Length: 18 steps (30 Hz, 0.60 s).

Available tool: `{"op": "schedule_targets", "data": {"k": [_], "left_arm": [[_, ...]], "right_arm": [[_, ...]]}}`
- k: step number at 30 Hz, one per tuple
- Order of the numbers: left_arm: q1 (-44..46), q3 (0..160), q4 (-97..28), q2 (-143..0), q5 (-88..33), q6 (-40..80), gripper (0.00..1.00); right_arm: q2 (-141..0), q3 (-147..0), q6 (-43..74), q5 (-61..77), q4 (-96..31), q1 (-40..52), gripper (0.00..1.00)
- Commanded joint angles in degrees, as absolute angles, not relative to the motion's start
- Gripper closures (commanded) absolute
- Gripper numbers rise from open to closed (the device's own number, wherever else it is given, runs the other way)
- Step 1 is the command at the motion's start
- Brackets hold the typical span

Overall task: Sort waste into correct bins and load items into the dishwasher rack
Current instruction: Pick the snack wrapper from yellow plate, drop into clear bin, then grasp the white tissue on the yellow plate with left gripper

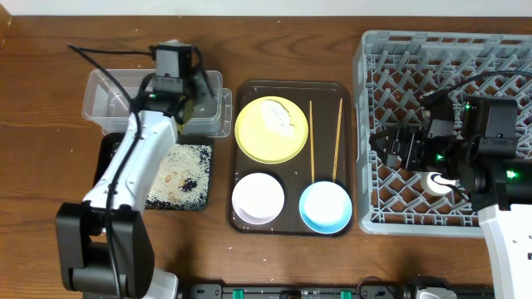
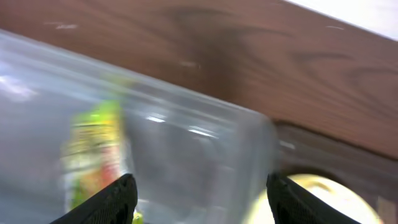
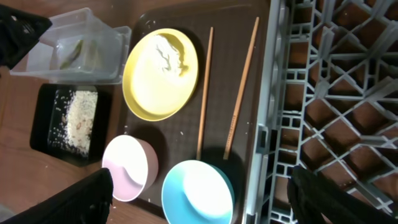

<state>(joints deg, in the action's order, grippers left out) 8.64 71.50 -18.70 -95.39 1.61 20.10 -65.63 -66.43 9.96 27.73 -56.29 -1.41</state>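
My left gripper (image 1: 181, 106) hangs open and empty over the clear tub (image 1: 108, 100); it is also open in the left wrist view (image 2: 199, 202). The green-and-orange wrapper (image 2: 93, 155) lies inside the tub (image 2: 186, 149). The black tray-bin (image 1: 112, 158) holds rice scraps (image 1: 179, 174). The yellow plate (image 1: 258, 137) carries crumpled white paper (image 1: 278, 116). Two chopsticks (image 1: 312, 141) (image 1: 337, 137), the white bowl (image 1: 258, 198) and the blue bowl (image 1: 325, 206) lie beside it. My right gripper (image 1: 391, 148) is open and empty over the grey rack (image 1: 449, 50), to the right of the blue bowl (image 3: 199, 193).
The plate, bowls and chopsticks sit on a dark brown serving tray (image 1: 291, 87) between the bins and the rack. The rack's left wall (image 3: 264, 112) stands right beside the tray. The table is brown wood (image 1: 50, 100).
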Motion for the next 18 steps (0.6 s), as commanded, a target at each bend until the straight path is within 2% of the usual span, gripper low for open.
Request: {"op": "schedule_targets", "data": {"k": [1, 4, 9, 16, 17, 18], "left_arm": [[14.41, 71.85, -18.28, -93.60, -6.83, 20.14, 0.30], [20.80, 71.79, -18.22, -95.48, -5.76, 16.12, 0.31], [28.99, 71.79, -17.82, -103.02, 2.87, 13.10, 0.31], [30.44, 71.79, -13.04, -113.01, 4.60, 13.13, 0.32], [30.30, 71.79, -12.84, -113.80, 4.54, 13.15, 0.36], [30.28, 71.81, -12.95, -114.43, 4.51, 13.17, 0.46]], "right_arm": [[-65.63, -67.02, 9.13, 26.74, -56.34, -0.67, 0.11], [-65.65, -67.02, 9.13, 26.76, -56.10, -0.67, 0.11], [-65.63, -67.02, 9.10, 26.74, -56.18, -0.67, 0.11], [-65.65, -67.02, 9.13, 26.79, -56.80, -0.67, 0.11], [-65.63, -67.02, 9.13, 26.79, -56.97, -0.67, 0.11], [-65.63, -67.02, 9.13, 26.79, -57.14, -0.67, 0.11]]}}
